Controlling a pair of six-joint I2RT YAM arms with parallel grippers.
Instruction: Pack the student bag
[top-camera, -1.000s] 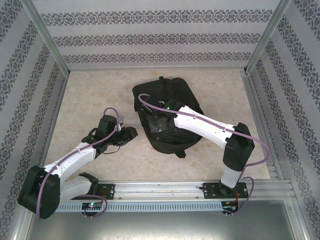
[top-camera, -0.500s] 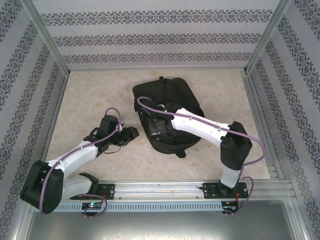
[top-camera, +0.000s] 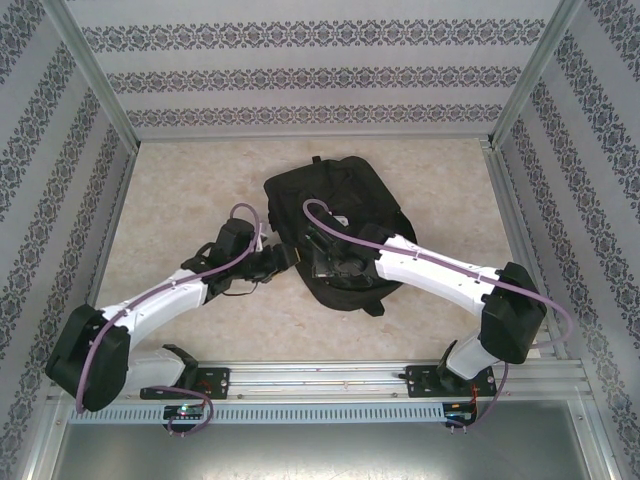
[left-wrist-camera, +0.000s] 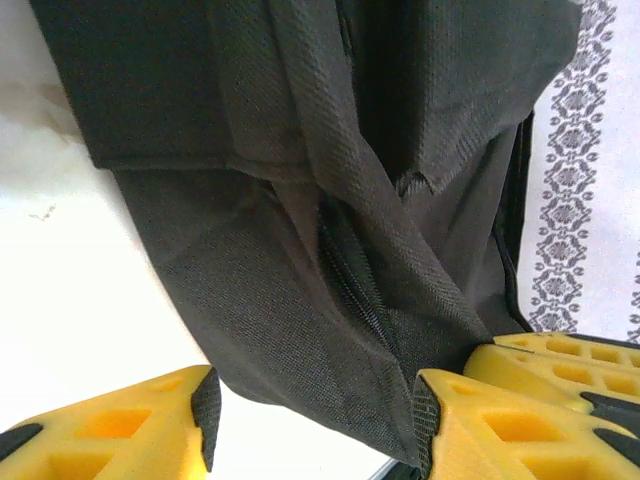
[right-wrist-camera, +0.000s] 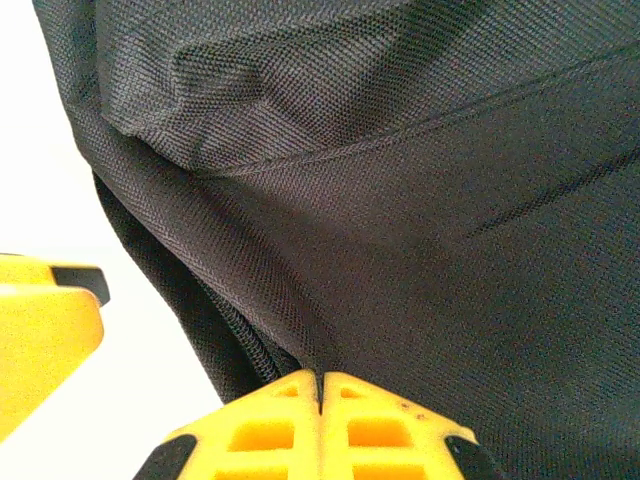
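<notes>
- The student bag (top-camera: 345, 190) lies flat near the middle of the bench (top-camera: 190, 180), a little toward 1 o'clock, with its top loop pointing to 12.
- A zipper (left-wrist-camera: 350, 275) runs along its side and looks closed where it shows.
- The right tool (right-wrist-camera: 320, 395) is at the bag's 7 o'clock part, its fingers pressed together on a ridge of fabric beside the zipper.
- The left tool (left-wrist-camera: 315, 420) is at the bag's 8 o'clock edge, just beside the right one. Its fingers stand apart with the bag's corner between them, unclamped.
- Progress, as I judge it: early. The arms are working at the opening, and both opening the bag and filling it remain.
</notes>
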